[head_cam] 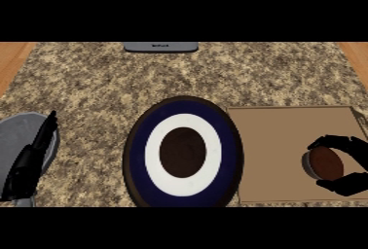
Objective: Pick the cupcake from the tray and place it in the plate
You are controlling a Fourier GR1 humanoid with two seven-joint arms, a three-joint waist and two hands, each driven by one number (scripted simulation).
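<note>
while over tray (287,127), right hand (351,165) around cupcake (325,163)

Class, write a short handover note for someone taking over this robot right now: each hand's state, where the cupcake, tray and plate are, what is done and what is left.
Right hand: fingers curled round the cupcake, over the right part of the tray.
Left hand: open, resting at the left edge, fingers up, holding nothing.
Plate: at the centre, just left of the tray, nothing on it.
Done: the cupcake is grasped. Whether it is lifted off the tray cannot be told.
Left: carry it left to the plate, set it down, let go.
</note>
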